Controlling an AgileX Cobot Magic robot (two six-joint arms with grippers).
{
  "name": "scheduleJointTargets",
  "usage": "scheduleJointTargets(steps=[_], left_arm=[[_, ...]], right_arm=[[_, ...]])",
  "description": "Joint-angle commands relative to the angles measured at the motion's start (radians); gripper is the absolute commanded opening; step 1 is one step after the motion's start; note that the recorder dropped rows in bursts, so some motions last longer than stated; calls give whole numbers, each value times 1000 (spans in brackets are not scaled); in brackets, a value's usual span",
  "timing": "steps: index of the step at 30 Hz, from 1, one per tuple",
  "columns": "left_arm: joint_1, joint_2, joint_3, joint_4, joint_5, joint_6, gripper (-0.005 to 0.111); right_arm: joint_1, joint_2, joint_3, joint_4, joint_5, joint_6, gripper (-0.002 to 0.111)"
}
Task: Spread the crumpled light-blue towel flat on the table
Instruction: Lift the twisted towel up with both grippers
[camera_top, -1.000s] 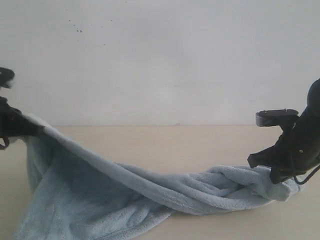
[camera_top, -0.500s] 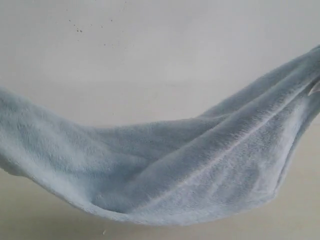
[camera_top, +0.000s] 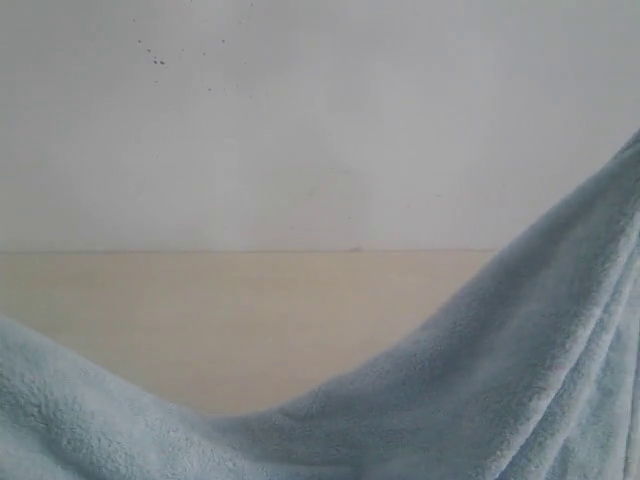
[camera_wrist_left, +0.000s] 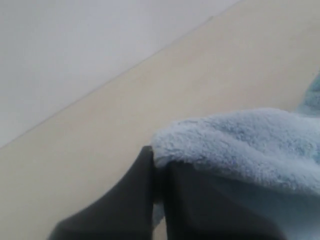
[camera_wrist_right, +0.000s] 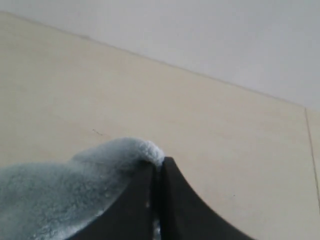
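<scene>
Holds towel (camera_top: 480, 400) by two separate edges, left gripper (camera_wrist_left: 156, 165) and right gripper (camera_wrist_right: 157, 170) each pinched closed on pile. Sags from 9 to 3 o'clock in exterior view, over table (camera_top: 250, 320); likely raised to open folds before laying flat.

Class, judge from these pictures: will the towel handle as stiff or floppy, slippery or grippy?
Probably floppy: the towel sags in a deep curve between its held ends. Likely grippy: its fluffy pile sits pinched in the shut left gripper and right gripper. Perhaps light, since two small pinches carry it.
</scene>
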Motion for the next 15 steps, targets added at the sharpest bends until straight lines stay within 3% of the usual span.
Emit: scheduleJointTargets(steps=[1, 6, 12, 15], left_arm=[[-7, 107, 103, 26, -130, 53, 4], [-7, 279, 149, 146, -331, 25, 4], [-7, 577, 147, 358, -570, -178, 4], [-1, 719, 147, 392, -650, -233, 4]], right_arm=[[9, 157, 5, -10, -74, -9, 0], [9, 324, 5, -39, -208, -11, 0], [9, 502, 5, -48, -404, -20, 0], [9, 562, 5, -48, -469, -23, 0]])
